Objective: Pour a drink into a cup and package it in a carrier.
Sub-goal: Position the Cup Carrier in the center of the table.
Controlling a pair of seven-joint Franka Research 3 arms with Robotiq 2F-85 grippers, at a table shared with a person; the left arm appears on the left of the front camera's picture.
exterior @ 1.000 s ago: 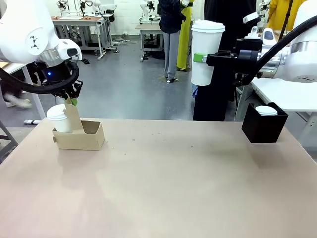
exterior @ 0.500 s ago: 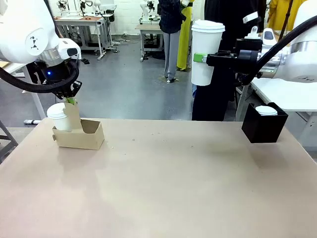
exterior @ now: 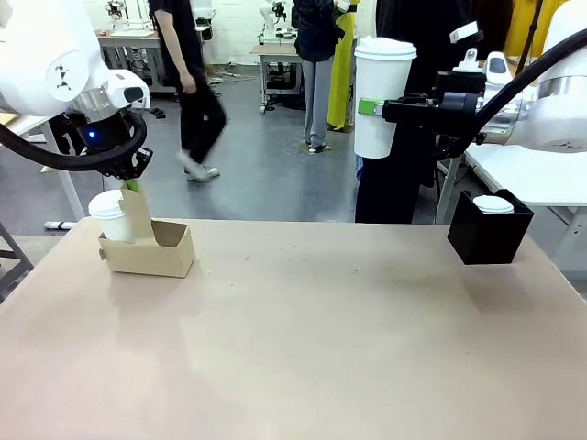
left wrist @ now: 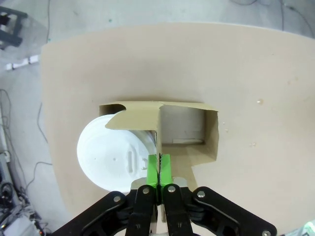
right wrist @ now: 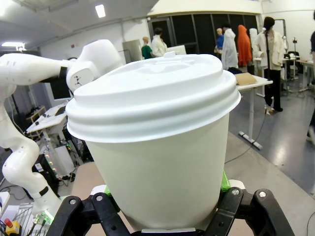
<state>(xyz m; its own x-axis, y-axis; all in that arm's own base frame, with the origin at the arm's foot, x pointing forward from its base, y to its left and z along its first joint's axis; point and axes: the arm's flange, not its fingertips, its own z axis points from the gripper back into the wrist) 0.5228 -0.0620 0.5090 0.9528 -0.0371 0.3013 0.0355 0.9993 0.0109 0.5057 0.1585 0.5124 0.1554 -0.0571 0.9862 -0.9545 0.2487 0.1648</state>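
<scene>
**End effectors both clamped: one on the carrier's tab, one on a lidded cup**

Left end effector [exterior: 135, 185] has its green pads pressed together on the upright handle tab [exterior: 138, 215] of the cardboard carrier [exterior: 154, 258], which sits at the far left of the worktop [exterior: 303, 339]. From the left wrist the pads [left wrist: 153, 169] pinch the thin cardboard edge with no gap. Right end effector [exterior: 374, 107] is clamped round a tall lidded cup [exterior: 382, 92], held upright high over the far right, well apart from the carrier.

Progress, as I judge it: a small lidded cup [exterior: 111, 216] is seated in the carrier's left slot; the right slot is empty, its floor bare in the left wrist view; the tall cup is lidded and in hand, so pouring looks finished for it. What seems left is carrying it across, lowering it into the free slot and letting go; the grip on the tab probably serves to lift the carrier and move it to the right.

Hard to tell: the lids hide whether either cup holds any drink; in the right wrist view the tall cup [right wrist: 157, 147] covers most of its end effector [right wrist: 162, 219] and the worktop beneath; a black box [exterior: 486, 236] at the far right carries a white lid [exterior: 492, 204], and what sits under it is hidden.
</scene>
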